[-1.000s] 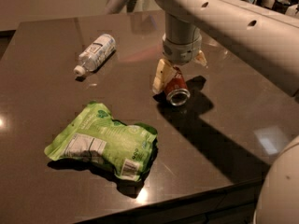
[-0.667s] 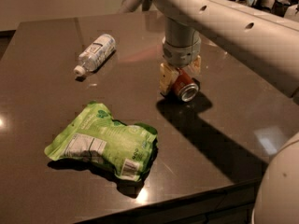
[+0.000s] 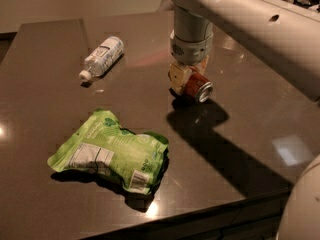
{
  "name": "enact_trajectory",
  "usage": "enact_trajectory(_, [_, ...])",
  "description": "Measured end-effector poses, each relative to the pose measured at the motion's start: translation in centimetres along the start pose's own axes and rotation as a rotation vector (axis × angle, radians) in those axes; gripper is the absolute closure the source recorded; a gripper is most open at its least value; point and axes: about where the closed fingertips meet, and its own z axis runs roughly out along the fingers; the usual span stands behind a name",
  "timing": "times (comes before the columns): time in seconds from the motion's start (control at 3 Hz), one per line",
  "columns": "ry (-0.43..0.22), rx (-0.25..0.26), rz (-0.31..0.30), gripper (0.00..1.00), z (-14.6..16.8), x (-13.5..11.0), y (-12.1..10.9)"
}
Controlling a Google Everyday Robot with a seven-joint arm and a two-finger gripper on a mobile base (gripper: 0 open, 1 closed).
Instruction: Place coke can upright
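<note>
The coke can [image 3: 197, 87] is red with a silver end facing the camera's right. It is tilted on its side on the dark table [image 3: 235, 134], right of centre. My gripper [image 3: 189, 79] reaches down from the white arm and is closing on the can, its cream fingers [image 3: 177, 76] on either side of it. The can's far end is hidden behind the fingers.
A clear plastic water bottle [image 3: 102, 56] with a white cap lies on its side at the back left. A green snack bag [image 3: 112, 154] lies flat at the front left. The table's front edge [image 3: 200, 216] runs along the bottom.
The gripper has shifted slightly at the same height, and the can's silver end has turned more toward the right.
</note>
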Motion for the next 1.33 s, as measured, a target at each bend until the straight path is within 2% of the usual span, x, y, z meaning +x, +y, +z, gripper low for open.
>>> enact_trajectory(0.33, [-0.075, -0.03, -0.11, 0.95, -2.4, -0.8, 0.4])
enact_trajectory(0.67, [-0.201, -0.087, -0.231, 1.0, -4.2, -1.5, 0.8])
enact_trajectory(1.0, [-0.432, -0.177, -0.378, 1.0, -5.6, -2.0, 1.0])
enact_trajectory(1.33, [-0.609, -0.234, -0.451, 1.0, -6.2, -2.3, 1.1])
